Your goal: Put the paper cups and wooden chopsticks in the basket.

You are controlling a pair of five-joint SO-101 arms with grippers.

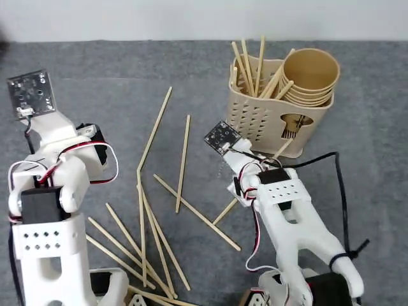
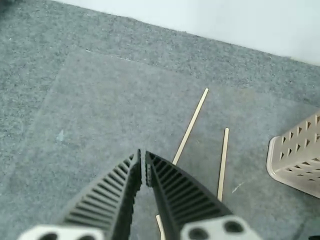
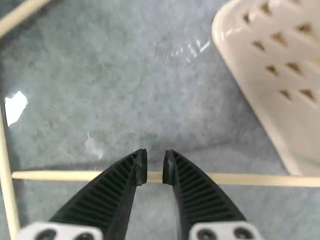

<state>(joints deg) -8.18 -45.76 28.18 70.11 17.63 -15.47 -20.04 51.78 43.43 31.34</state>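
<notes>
A cream slotted basket point(image 1: 264, 118) stands at the back right. It holds a stack of paper cups point(image 1: 312, 73) and several wooden chopsticks point(image 1: 245, 64). More chopsticks point(image 1: 183, 162) lie scattered on the grey mat. My right gripper point(image 3: 155, 165) hovers just in front of the basket point(image 3: 280, 65). Its jaws are a little apart, and a chopstick point(image 3: 250, 179) lies crosswise on the mat under the tips. My left gripper point(image 2: 142, 162) is shut on nothing above the mat. Two chopsticks point(image 2: 190, 127) and the basket's corner point(image 2: 300, 155) lie beyond it.
The left arm point(image 1: 51, 172) stands at the left edge, the right arm point(image 1: 287, 210) at the front right with a black cable point(image 1: 338, 185) beside it. A fan of crossed chopsticks point(image 1: 146, 242) lies between the arms. A pale wall borders the mat at the back.
</notes>
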